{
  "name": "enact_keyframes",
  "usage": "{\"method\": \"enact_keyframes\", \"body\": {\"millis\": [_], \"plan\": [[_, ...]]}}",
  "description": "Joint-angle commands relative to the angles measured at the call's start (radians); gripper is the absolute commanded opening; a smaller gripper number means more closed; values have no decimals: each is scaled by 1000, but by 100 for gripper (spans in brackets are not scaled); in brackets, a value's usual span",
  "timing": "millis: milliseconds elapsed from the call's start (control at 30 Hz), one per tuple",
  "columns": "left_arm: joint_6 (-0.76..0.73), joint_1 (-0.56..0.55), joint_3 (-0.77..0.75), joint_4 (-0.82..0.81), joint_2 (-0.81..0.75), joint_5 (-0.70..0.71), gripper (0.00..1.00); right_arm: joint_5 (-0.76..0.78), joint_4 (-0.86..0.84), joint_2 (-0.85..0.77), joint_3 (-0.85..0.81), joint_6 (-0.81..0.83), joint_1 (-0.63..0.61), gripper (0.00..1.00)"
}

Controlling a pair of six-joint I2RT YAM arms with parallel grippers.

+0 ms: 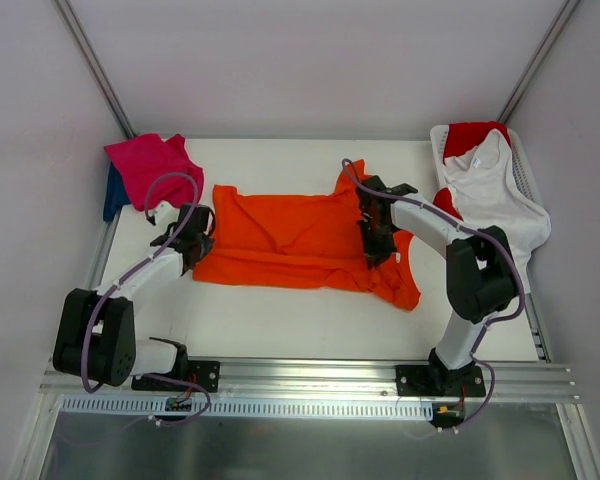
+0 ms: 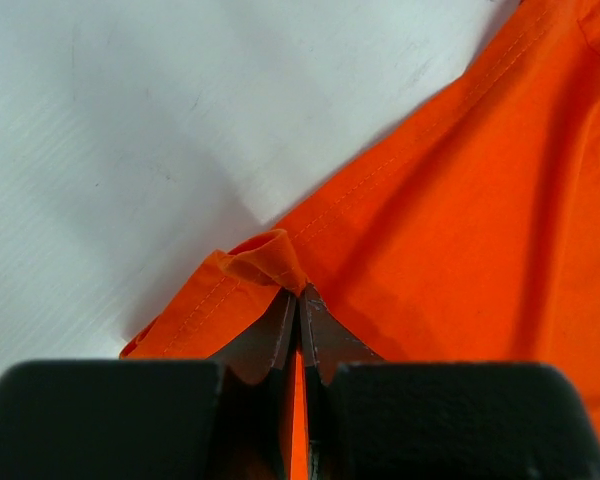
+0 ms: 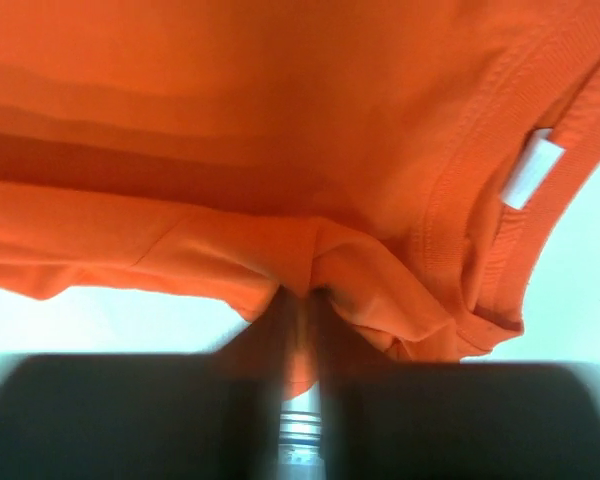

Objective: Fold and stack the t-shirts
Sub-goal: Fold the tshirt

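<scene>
Orange creased t-shirt (image 1: 290, 240), stitched hems; left gripper (image 2: 298, 300) and right gripper (image 3: 302, 296) pinch it.

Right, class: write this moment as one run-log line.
orange t-shirt: spread on table | left claw: shut on its hem | right claw: shut on cloth by collar

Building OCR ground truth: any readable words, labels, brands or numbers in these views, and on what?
No readable text in any view.
White neck label inside the collar of the orange t-shirt: blurred, with no legible print.
Nothing else visible carries lettering, numbers or signs.
</scene>
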State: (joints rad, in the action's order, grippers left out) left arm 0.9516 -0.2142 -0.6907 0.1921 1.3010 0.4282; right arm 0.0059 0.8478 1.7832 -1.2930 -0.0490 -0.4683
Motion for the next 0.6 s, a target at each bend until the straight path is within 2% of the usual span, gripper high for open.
{"method": "enact_keyframes", "body": {"millis": [0,33,67,100,133,200,433,567], "plan": [[-4,12,-16,-28,26,12,1,92,17,-2,-17,-20,10,27],[-5,12,-18,-29,46,4,9,115,17,-5,-11,-23,10,50],[-10,13,-26,-29,55,-6,22,129,17,-5,-8,-26,11,73],[-8,13,-27,-29,63,-20,60,146,17,-5,0,-32,14,99],[-5,15,-30,-29,79,-23,77,151,17,-7,3,-34,16,99],[1,15,-35,-29,93,-28,98,158,17,-10,3,-32,19,100],[-8,15,-24,-31,75,-28,99,178,16,-74,23,-54,19,99],[-16,15,-10,-28,54,-28,99,171,46,-175,40,-66,16,100]]}}
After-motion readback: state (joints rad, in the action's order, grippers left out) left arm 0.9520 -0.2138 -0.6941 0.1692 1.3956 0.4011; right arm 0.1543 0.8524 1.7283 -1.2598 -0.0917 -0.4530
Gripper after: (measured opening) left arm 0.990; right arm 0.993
